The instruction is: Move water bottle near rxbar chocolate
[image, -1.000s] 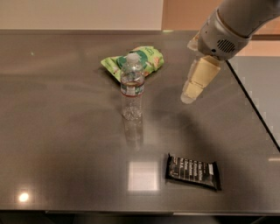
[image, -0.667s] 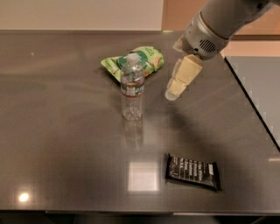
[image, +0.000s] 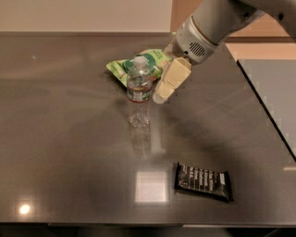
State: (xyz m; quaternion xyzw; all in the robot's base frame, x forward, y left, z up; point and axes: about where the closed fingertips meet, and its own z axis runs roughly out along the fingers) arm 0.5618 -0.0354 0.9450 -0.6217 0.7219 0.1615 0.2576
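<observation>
The gripper point(image: 163, 92) hangs just beside the bottle point(image: 139, 90); it is spread open. It should probably grasp the middle.

It looked like an office break area: a dark polished desk point(image: 69, 152) with light glare, a pale wall point(image: 83, 14) behind, a green snack pouch point(image: 155, 59) and rxbar chocolate point(image: 202, 181) lying out. The gripper point(image: 162, 94) hovered beside the water bottle point(image: 138, 88).
</observation>
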